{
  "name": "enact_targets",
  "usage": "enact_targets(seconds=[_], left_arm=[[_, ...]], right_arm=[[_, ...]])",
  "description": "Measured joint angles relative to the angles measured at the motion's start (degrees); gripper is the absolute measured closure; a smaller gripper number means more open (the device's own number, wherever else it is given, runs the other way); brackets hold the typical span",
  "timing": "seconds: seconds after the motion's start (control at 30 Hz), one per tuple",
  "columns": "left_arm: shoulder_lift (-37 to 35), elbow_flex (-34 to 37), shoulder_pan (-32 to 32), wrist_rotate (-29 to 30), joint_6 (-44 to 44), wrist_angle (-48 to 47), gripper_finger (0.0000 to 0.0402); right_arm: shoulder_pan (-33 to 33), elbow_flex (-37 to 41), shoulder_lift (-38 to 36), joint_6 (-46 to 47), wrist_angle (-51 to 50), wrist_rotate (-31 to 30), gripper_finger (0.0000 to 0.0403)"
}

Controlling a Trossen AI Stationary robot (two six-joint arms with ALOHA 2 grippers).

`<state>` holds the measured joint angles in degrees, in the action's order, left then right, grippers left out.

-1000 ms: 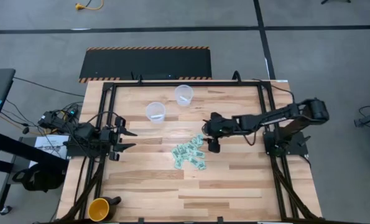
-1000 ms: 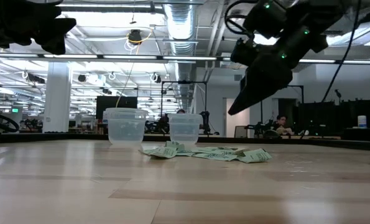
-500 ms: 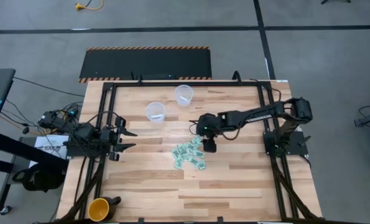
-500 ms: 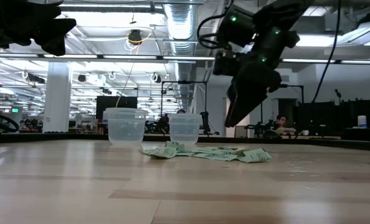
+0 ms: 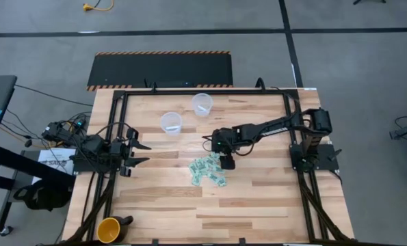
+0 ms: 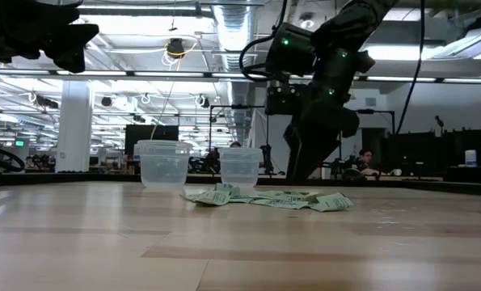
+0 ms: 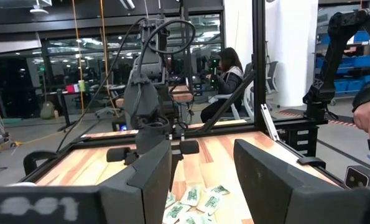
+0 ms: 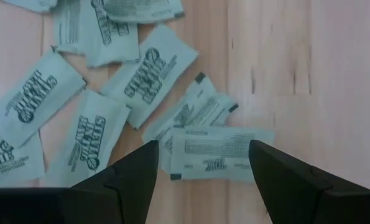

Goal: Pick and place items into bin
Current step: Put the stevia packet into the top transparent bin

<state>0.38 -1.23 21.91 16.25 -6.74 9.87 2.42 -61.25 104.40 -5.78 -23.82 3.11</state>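
High view shows the right gripper (image 5: 228, 162), jaws wide and empty, has swung in over the packets (image 5: 207, 169) on the desk (image 5: 258, 198); a pick looks imminent; left gripper (image 5: 136, 154) waits, jaws parted.

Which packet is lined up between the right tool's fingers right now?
The packet lying crosswise on the bare wood sits between the open right tool's fingers, overlapping a second one; the other packets lie fanned out to one side.

Several packets (image 8: 13, 102) run off the right wrist view's edges.
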Motion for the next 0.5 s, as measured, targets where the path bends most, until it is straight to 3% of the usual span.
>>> enact_targets(seconds=[0.5], left_arm=[[0.00, 0.00, 0.00, 0.00, 0.06, 0.07, 0.0235]], right_arm=[[3.08, -0.03, -0.13, -0.73, -2.00, 1.75, 0.0158]])
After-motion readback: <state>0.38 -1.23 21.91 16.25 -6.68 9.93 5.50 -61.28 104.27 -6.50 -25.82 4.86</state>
